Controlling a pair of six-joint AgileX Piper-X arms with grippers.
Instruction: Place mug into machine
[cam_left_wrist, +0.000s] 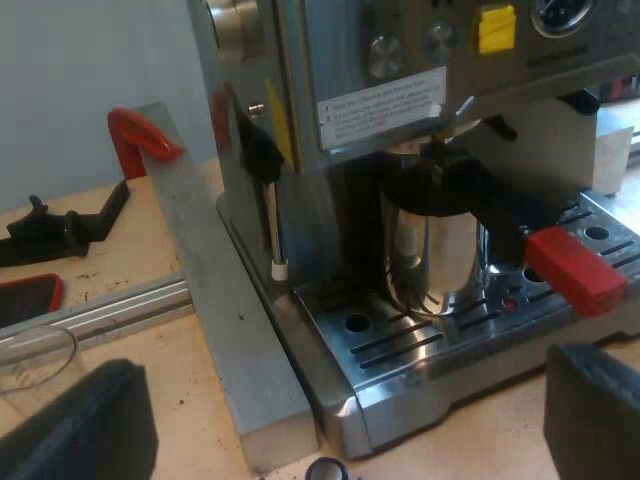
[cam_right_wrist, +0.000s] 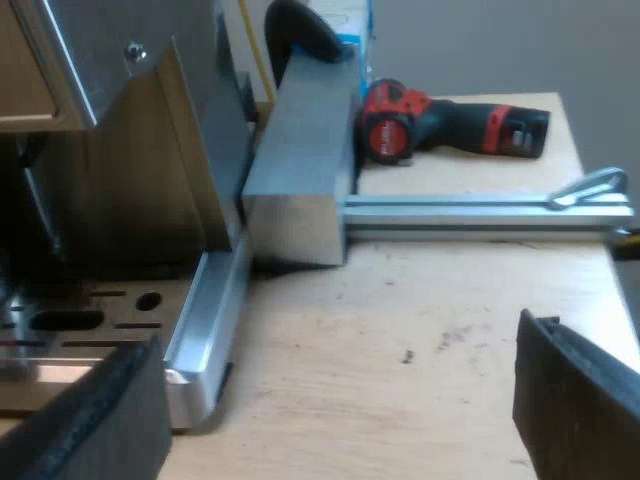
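Shiny steel mug (cam_left_wrist: 432, 255) on silver espresso machine's (cam_left_wrist: 330, 60) slotted drip tray (cam_left_wrist: 400, 350) (under red-ended handle (cam_left_wrist: 575, 270)); left gripper (cam_left_wrist: 340, 420) and right gripper (cam_right_wrist: 330, 410) both wide, empty.

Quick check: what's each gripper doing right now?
Left gripper: open, holding nothing; the mug stands on the machine's tray.
Right gripper: open, holding nothing.

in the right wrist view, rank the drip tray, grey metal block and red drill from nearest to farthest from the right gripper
1. drip tray, its corner just ahead of the right gripper
2. grey metal block, beyond the tray's corner
3. red drill, lying on the table past the block
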